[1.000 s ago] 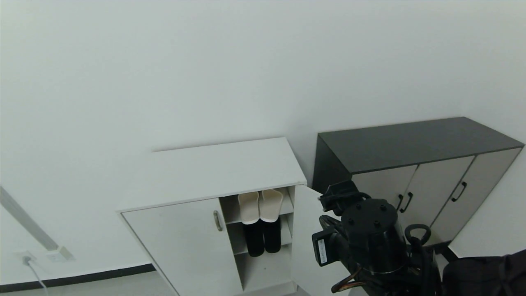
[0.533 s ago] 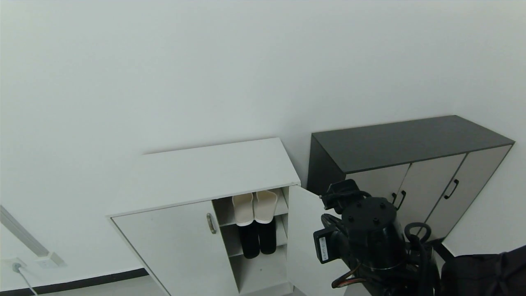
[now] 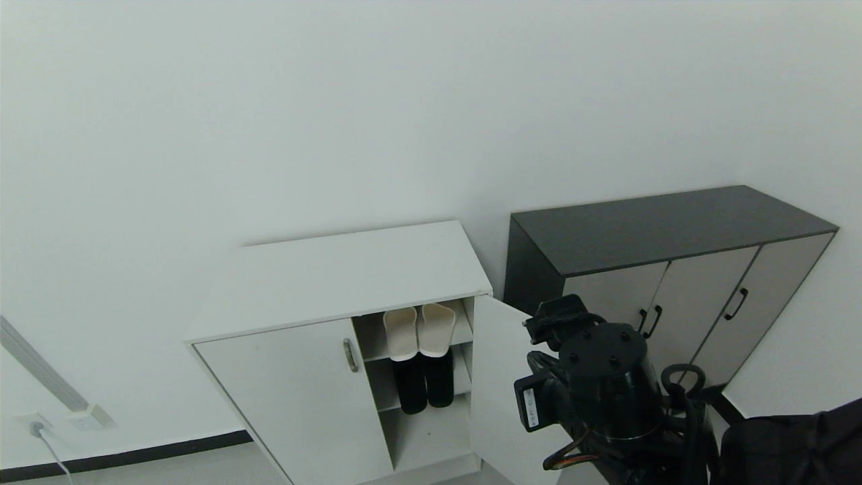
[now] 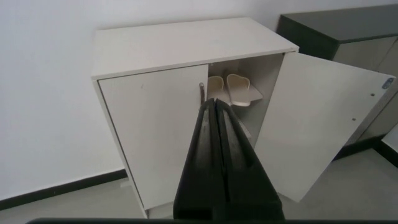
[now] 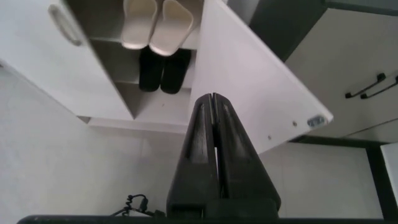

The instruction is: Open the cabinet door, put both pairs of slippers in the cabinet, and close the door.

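Observation:
The white cabinet (image 3: 350, 276) has its right door (image 3: 502, 384) swung open and its left door (image 3: 289, 397) closed. Inside, a cream pair of slippers (image 3: 419, 331) lies on the upper shelf, and a black pair (image 3: 424, 385) on the shelf below. My right arm (image 3: 599, 377) is in front of the open door's outer edge. My right gripper (image 5: 213, 98) is shut and holds nothing, pointing at the cabinet's lower opening beside the door (image 5: 249, 87). My left gripper (image 4: 216, 104) is also shut and holds nothing, back from the cabinet, in line with the closed door's handle edge.
A dark-topped cabinet (image 3: 660, 229) with closed grey doors stands right of the white one, close to the open door. A wall socket with a cable (image 3: 34, 426) is at the lower left. Floor lies in front of the white cabinet (image 5: 68, 168).
The head view has shifted a little, so the scene behind my right arm has slid left and slightly up. The door and the slippers keep the same places relative to each other, but not to the right arm, which stays put in the view.

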Motion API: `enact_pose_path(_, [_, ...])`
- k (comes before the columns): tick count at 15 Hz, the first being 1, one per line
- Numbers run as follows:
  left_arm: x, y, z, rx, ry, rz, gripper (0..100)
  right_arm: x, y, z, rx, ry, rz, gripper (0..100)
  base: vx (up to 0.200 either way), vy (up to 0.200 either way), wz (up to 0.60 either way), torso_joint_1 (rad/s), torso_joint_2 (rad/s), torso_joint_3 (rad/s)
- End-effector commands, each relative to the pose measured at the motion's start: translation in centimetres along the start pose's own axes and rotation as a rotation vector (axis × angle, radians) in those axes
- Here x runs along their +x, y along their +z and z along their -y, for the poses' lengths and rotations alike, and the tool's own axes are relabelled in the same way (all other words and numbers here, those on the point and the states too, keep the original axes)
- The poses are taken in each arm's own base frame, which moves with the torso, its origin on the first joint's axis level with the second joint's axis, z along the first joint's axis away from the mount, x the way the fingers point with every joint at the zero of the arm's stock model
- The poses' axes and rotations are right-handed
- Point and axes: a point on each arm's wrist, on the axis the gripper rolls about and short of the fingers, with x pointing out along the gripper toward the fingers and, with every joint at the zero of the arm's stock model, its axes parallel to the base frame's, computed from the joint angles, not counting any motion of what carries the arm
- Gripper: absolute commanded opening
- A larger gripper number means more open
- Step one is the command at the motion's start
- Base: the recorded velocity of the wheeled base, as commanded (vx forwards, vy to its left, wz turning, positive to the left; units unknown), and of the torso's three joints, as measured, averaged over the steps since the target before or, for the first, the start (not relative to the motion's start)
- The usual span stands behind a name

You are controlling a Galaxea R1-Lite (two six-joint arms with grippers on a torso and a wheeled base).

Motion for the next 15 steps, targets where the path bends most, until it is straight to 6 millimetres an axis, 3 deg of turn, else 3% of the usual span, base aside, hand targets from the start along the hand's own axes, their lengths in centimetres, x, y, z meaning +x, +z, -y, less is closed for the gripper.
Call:
enact_pose_path(1, [0.0, 0.0, 0.0, -0.001, -0.001, -0.002, 0, 0.1, -0.1, 0.0, -0.002, -0.002, -0.002, 0, 0.000, 0.000, 0.00, 0.000, 0.00, 0.000])
enact_pose_path(6, [0.0, 0.0, 0.0, -0.001, 0.000, -0.002, 0, 0.5, 0.1, 0.5, 0.000, -0.022, -0.003, 0, 0.000, 0.000, 0.00, 0.000, 0.00, 0.000])
enact_pose_path(11, [0.0, 0.0, 0.0, -0.001, 0.000, -0.002, 0, 5.8, 0.9, 6.2, 0.048, -0.172, 0.041, 0, 0.000, 0.000, 0.00, 0.000, 0.00, 0.000])
enact_pose_path(15, [0.0, 0.0, 0.0, -0.001, 0.000, -0.002, 0, 9.3, 1.3, 8.3, 0.084, -0.142, 0.041, 0, 0.000, 0.000, 0.00, 0.000, 0.00, 0.000])
